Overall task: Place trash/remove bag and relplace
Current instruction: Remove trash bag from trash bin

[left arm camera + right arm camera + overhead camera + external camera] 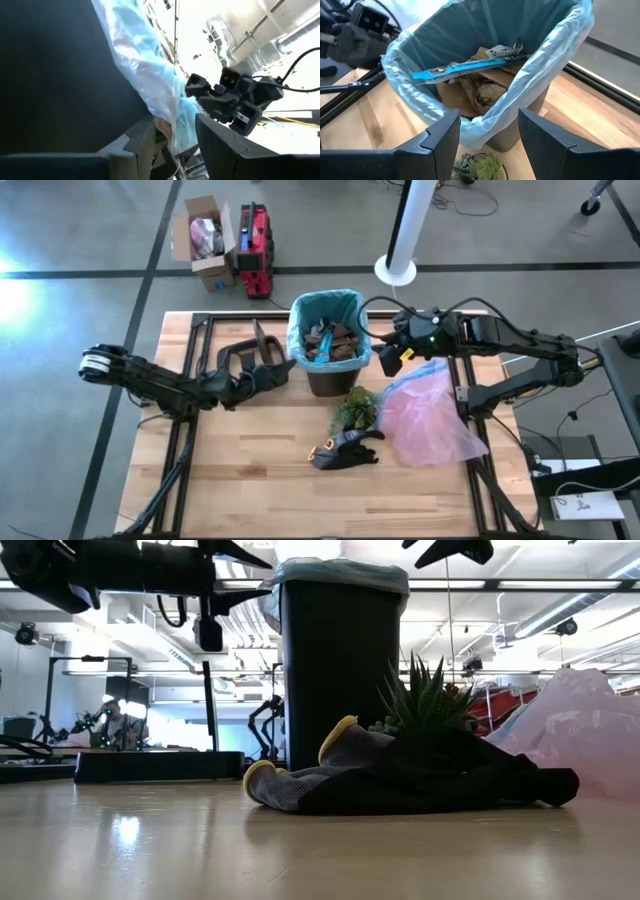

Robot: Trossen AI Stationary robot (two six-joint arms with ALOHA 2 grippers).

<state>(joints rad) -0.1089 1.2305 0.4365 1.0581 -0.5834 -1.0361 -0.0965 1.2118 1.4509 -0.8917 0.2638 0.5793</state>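
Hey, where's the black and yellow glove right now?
In the high view, the black-and-yellow glove lies on the table's middle, in front of the black bin, beside the pink bag.

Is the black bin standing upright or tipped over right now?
Upright. In the low view the black bin stands straight on the table, and the high view looks straight down into its bag, which holds the trash.

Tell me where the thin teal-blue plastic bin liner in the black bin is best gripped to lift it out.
Probably the thin teal-blue plastic bin liner is best pinched at its loose cuff folded over the black bin rim, from outside. The cuff hangs free there, while crumpled brown paper trash weighs down the inside.
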